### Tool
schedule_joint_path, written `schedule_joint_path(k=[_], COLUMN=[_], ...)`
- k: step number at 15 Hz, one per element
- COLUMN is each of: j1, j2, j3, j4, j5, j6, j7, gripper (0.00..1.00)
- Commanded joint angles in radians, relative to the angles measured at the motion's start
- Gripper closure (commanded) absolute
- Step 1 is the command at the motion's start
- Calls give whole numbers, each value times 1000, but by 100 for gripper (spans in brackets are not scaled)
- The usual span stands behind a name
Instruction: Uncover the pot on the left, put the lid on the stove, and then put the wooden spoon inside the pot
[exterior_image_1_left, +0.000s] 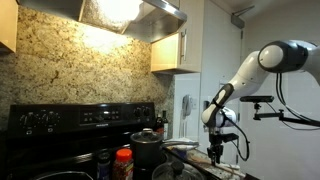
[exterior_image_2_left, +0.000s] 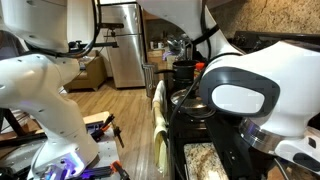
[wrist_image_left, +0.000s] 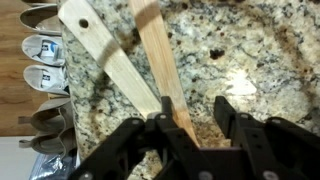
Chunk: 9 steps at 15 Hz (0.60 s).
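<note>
Wrist view has the gripper (wrist_image_left: 192, 128) down at the granite counter (wrist_image_left: 262, 50), its jaws part-way apart and straddling the handle of the wooden spoon (wrist_image_left: 160, 60). One of the fingers (wrist_image_left: 150, 136) seems to be against the handle, though the blur makes that hard to confirm. A gap shows on the handle's other side, so the spoon is not yet clamped. The spoon lies flat on the counter, angled toward a broader wooden spatula (wrist_image_left: 100, 50) with a hole in its end. In an exterior view the gripper hangs low beside the stove (exterior_image_1_left: 60, 118).
</note>
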Motion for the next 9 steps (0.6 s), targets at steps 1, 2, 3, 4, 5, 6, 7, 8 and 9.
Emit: schedule_joint_path(k=[1,2,3,4,5,6,7,8,9], j1=[-11,-11,-12,-13,-15,-17,-18,-19,-19], j2=[5,10,9,10,13,15,23,24,18], j3=[-2,-3,-4,-5,-6,-6,-3,-3,-5], j4=[15,16,16,18,19,21,21,22,23], j5=[-22,-21,-20,-20,-20,-21,-17,-18,-22], j6=[-32,-30,-31,-27,-23,-22,-15,-15,-24], j7=[14,15,14,16,13,11,7,7,7], gripper=[80,37,41,41,35,30,23,17,10])
